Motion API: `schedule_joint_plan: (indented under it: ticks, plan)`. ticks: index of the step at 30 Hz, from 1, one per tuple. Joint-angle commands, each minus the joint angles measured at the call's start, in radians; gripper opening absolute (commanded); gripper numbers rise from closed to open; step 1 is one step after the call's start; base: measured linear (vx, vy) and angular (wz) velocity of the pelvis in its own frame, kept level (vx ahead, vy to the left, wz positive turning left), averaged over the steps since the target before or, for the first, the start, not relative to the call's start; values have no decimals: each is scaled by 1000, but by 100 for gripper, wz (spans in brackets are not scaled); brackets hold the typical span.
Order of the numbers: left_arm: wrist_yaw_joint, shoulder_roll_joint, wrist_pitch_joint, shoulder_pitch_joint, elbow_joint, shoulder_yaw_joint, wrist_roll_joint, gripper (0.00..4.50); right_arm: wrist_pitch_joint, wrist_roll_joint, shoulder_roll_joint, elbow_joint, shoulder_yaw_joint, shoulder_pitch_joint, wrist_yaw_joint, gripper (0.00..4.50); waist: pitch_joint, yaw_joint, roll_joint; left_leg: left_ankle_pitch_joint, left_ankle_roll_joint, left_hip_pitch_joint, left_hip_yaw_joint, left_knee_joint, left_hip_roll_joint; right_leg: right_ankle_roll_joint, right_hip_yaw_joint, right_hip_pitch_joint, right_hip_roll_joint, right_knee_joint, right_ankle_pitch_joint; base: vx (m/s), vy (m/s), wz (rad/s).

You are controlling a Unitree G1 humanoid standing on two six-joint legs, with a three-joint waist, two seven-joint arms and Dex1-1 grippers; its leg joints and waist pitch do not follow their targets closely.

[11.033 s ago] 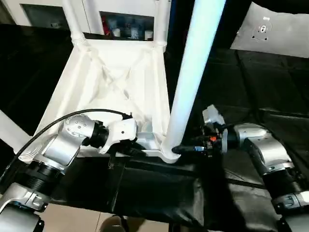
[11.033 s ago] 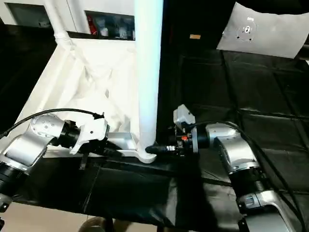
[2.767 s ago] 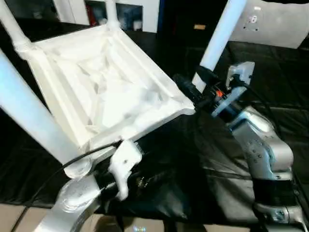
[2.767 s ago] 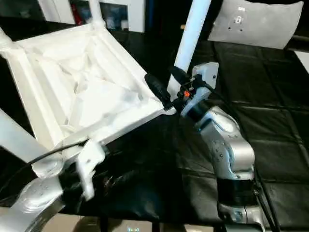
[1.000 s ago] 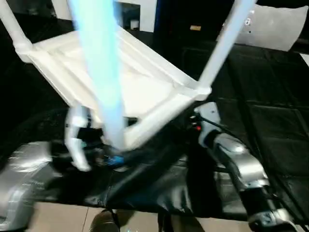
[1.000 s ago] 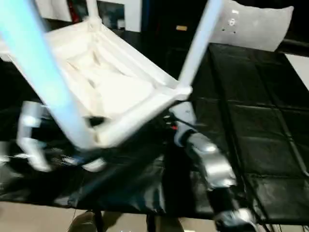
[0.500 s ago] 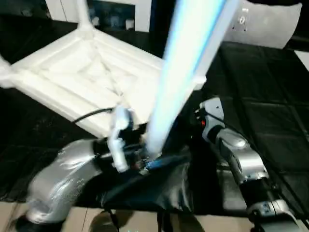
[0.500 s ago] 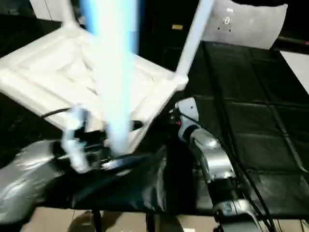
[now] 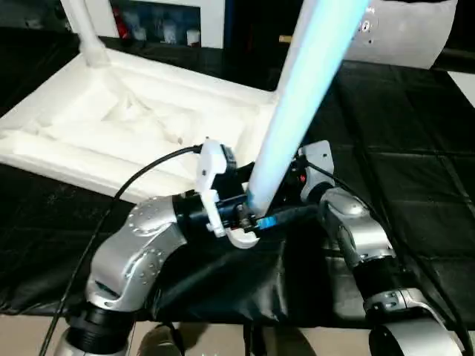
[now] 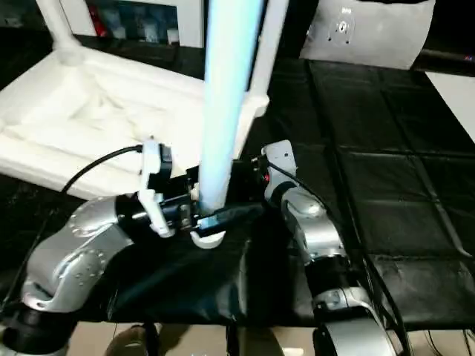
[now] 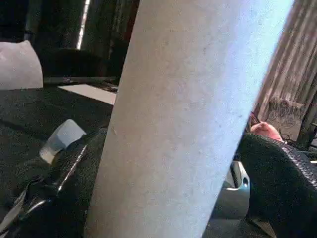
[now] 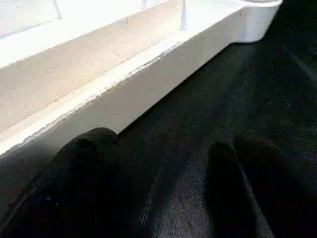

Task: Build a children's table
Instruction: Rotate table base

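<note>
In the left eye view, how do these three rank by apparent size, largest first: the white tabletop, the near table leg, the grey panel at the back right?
1. tabletop, largest.
2. near leg, held by the left gripper; its closeness to the camera enlarges it.
3. grey panel, smallest, partly cut off by the picture edge.

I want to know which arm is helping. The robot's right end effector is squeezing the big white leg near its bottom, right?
Not quite: it is the left end effector that grips the leg near its bottom. The left wrist view shows the leg between its black fingers. The right end effector holds nothing, beside the tabletop.
</note>
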Motion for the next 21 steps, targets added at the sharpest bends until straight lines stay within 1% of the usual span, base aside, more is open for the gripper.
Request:
schedule_joint_plan:
  ticks: [1, 2, 4, 5, 6, 7, 8, 10, 11, 14, 15, 16, 17, 18, 20, 21]
  plan:
    - [-14, -32, -7, -22, -14, -79, -8, 449, -15, 6, 49, 6, 41, -30, 28, 450, -92, 16, 35, -232, 5, 14, -2, -62, 11, -214, 38, 75, -52, -64, -202, 0, 0, 0]
    - [-16, -37, -9, -27, -11, -85, -5, 449, -19, 5, 53, 13, 38, -34, 27, 450, -92, 14, 33, -233, 6, 13, -2, -63, 11, -214, 39, 75, -52, -65, -203, 0, 0, 0]
    - [-19, -44, -9, -32, -10, -94, -5, 449, -25, 3, 57, 23, 35, -38, 27, 450, -92, 17, 39, -239, 7, 15, -2, -62, 11, -217, 38, 75, -53, -65, -209, 0, 0, 0]
    - [-20, -47, -10, -33, -10, -96, -4, 449, -27, 3, 59, 26, 34, -40, 27, 450, -92, 16, 37, -239, 8, 15, -1, -62, 11, -217, 39, 75, -52, -66, -210, 0, 0, 0]
    - [-21, -52, -9, -34, -11, -100, -5, 449, -31, 3, 61, 30, 33, -41, 27, 450, -92, 18, 41, -232, 11, 14, -2, -62, 10, -220, 39, 76, -53, -64, -202, 0, 0, 0]
    - [-20, -54, -9, -34, -12, -103, -4, 449, -32, 2, 62, 32, 32, -41, 26, 450, -93, 17, 38, -228, 15, 13, -1, -61, 10, -222, 39, 76, -53, -65, -203, 0, 0, 0]
    - [-19, -59, -10, -34, -13, -109, 0, 449, -37, 2, 63, 37, 31, -42, 25, 450, -92, 17, 41, -228, 15, 13, -1, -62, 10, -223, 39, 76, -54, -65, -205, 0, 0, 0]
    - [-17, -63, -14, -33, -9, -113, 9, 449, -43, 0, 64, 43, 29, -41, 22, 450, -92, 17, 42, -227, 20, 12, 0, -61, 10, -223, 40, 76, -54, -66, -212, 0, 0, 0]
    - [-15, -64, -20, -32, -2, -113, 20, 449, -47, -3, 63, 46, 25, -40, 22, 450, -93, 17, 44, -225, 22, 13, -1, -61, 11, -223, 39, 76, -54, -67, -214, 0, 0, 0]
    - [-9, -60, -35, -34, 10, -108, 40, 449, -52, -7, 56, 50, 17, -35, 21, 450, -92, 17, 44, -232, 24, 14, -1, -62, 12, -221, 39, 75, -53, -68, -223, 0, 0, 0]
    - [8, -51, -53, -40, 26, -96, 67, 449, -56, -11, 42, 55, 8, -31, 17, 450, -93, 19, 43, -233, 24, 14, 0, -62, 11, -217, 39, 75, -54, -69, -233, 0, 0, 0]
    - [23, -44, -65, -46, 39, -87, 88, 449, -58, -13, 30, 58, 0, -28, 12, 450, -93, 22, 43, -235, 23, 17, 0, -61, 11, -209, 39, 73, -53, -71, -247, 0, 0, 0]
    - [29, -41, -71, -48, 45, -83, 97, 449, -60, -14, 25, 59, -3, -27, 10, 450, -93, 22, 43, -235, 23, 17, 0, -61, 11, -209, 39, 73, -53, -71, -247, 0, 0, 0]
    - [42, -16, -77, -55, 66, -68, 126, 449, -67, -14, -3, 54, -17, -22, 14, 450, -94, 24, 41, -234, 21, 15, 1, -61, 11, -201, 39, 74, -53, -71, -257, 0, 0, 0]
    - [39, 8, -71, -58, 77, -52, 133, 449, -74, -15, -28, 40, -28, -15, 21, 450, -96, 27, 43, -231, 20, 18, 1, -60, 10, -191, 39, 72, -52, -71, -263, 0, 0, 0]
    - [20, 42, -66, -54, 83, -31, 131, 449, -91, -16, -64, 15, -38, -3, 39, 450, -98, 32, 44, -227, 19, 19, 2, -59, 9, -186, 39, 72, -52, -72, -268, 0, 0, 0]
